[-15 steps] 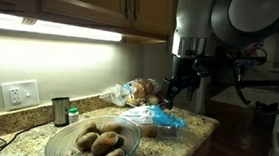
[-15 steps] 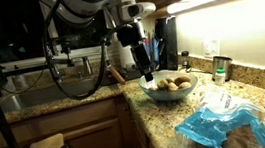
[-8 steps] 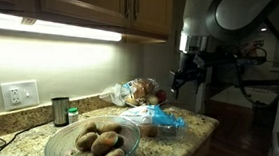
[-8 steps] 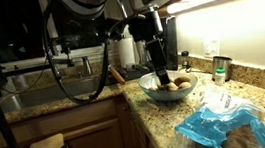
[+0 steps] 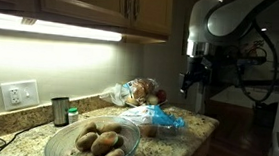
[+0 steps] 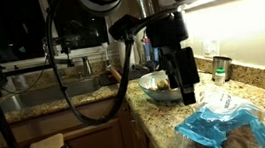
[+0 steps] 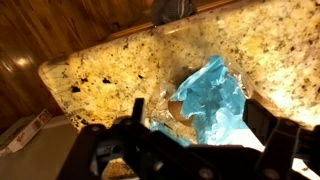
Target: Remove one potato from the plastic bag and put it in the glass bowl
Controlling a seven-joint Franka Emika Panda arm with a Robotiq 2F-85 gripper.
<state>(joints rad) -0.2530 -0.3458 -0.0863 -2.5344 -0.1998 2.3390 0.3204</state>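
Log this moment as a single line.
gripper: raised near blue plastic bag | jaws: open | clear glass bowl: holds brown potatoes

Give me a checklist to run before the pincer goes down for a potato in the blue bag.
1. Pincer carries nothing: ok, the wrist view shows nothing in it.
2. Pincer open wide enough: ok, the fingers are wide apart.
3. Plastic bag in the wrist view: ok, it lies on the counter below the camera.
4. Potato visible in the bag: ok, seen through the plastic in an exterior view.
5. Pincer apart from the bag: ok, it hangs above it.
6. Glass bowl upright: ok, potatoes already inside.
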